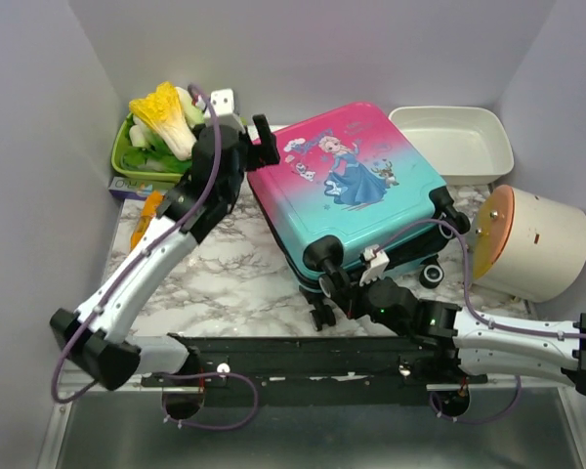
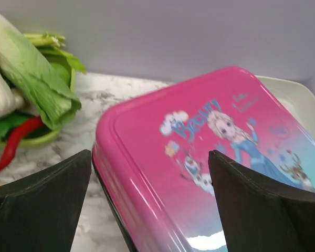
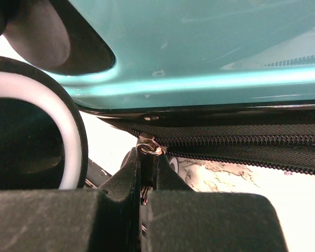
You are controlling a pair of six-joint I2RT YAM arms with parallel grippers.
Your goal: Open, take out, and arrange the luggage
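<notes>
Right tool (image 3: 146, 184): I read its matte black fingers as pinched together on the small metal zipper pull (image 3: 148, 148), a detail only the right wrist view gives. From the pull, woven black zipper tape (image 3: 241, 144) runs toward 3 o'clock under the glossy teal shell, and a black wheel (image 3: 31, 136) with a white ring sits at 9 o'clock. In the top view the right arm lies low and stretched out, reaching toward 10 o'clock to the shell's near edge.

Left tool (image 2: 149, 199): its jaws are spread wide and grip nothing, with the rounded pink corner between the fingers; I cannot tell whether they touch it. The left arm is raised and bent, pointing toward 1 o'clock.

The luggage (image 1: 347, 186) lies closed, print side up, at the centre of the marble-patterned tabletop (image 1: 244, 254). A green basket (image 1: 127, 161) of leafy vegetables sits at 10 o'clock from it, a white rectangular tray (image 1: 459, 137) at 1 o'clock, and a cream drum (image 1: 542, 244) with an orange face at 3 o'clock.
</notes>
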